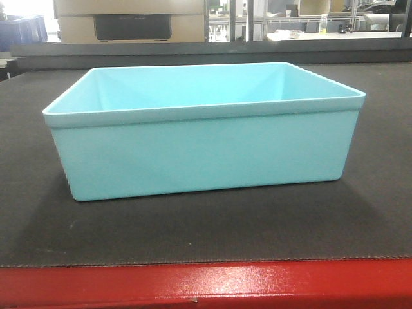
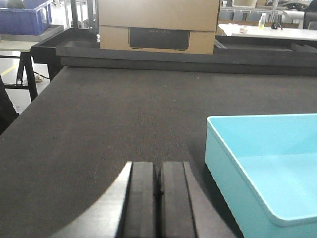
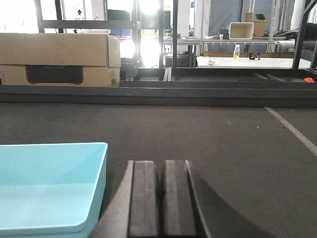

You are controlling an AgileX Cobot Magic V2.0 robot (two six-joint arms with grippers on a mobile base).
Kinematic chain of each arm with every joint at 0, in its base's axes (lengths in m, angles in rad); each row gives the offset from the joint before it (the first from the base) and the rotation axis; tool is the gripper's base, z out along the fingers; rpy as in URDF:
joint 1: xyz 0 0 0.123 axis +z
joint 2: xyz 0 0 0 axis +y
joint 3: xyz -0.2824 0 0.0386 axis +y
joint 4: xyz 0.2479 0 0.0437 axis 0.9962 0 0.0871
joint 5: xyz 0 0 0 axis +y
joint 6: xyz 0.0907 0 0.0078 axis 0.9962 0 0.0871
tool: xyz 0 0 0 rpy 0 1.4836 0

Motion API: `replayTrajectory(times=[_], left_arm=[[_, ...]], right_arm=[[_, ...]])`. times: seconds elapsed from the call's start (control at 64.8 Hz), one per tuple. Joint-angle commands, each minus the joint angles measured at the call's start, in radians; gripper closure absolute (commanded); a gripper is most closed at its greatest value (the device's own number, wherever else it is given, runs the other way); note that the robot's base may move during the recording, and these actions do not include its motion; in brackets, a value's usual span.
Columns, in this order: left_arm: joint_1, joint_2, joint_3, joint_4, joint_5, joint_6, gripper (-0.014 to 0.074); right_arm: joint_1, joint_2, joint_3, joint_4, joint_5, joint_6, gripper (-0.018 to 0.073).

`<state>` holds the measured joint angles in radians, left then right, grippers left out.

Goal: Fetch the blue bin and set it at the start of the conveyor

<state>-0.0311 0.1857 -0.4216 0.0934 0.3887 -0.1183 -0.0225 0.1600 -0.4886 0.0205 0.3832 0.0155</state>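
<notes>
- Red edge point(image 1: 206, 286) of the conveyor start point(image 1: 193, 232) is filling the bottom of my front view.
- Blue bin point(image 1: 203, 145) is sitting upright on the dark belt, just behind that edge, and I'm seeing it empty.
- Left tool point(image 2: 158, 198) is hovering just left of the bin, pads pressed together, gripping nothing.
- Right tool point(image 3: 161, 198) is hovering just right of it, likewise closed on nothing.
- Cardboard box point(image 3: 59, 59) is standing beyond the belt.

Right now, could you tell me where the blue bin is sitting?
The blue bin rests upright on the conveyor belt, just behind its red edge, between the shut left gripper and right gripper.
</notes>
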Motion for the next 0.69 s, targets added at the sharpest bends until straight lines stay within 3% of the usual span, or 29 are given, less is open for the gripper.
replayTrajectory(times=[0.0,0.185,0.355,0.679], left_arm=[[0.046,-0.045,0.066,-0.107,-0.122,0.113,0.0707],[0.091,-0.165,0.280,-0.113,-0.324,0.135,0.0707],[0.088,-0.186,0.419,-0.113,-0.369,0.135,0.0707],[0.088,-0.186,0.422,-0.115,-0.409,0.135,0.0707]], right_arm=[[-0.005,-0.001,0.002,-0.009,-0.007,-0.005,0.0718],[-0.005,-0.001,0.002,-0.009,-0.007,-0.005,0.0718],[-0.005,-0.003,0.002,-0.009,-0.008,-0.005,0.0718],[-0.005,-0.003,0.002,-0.009,-0.010,-0.005,0.0718]])
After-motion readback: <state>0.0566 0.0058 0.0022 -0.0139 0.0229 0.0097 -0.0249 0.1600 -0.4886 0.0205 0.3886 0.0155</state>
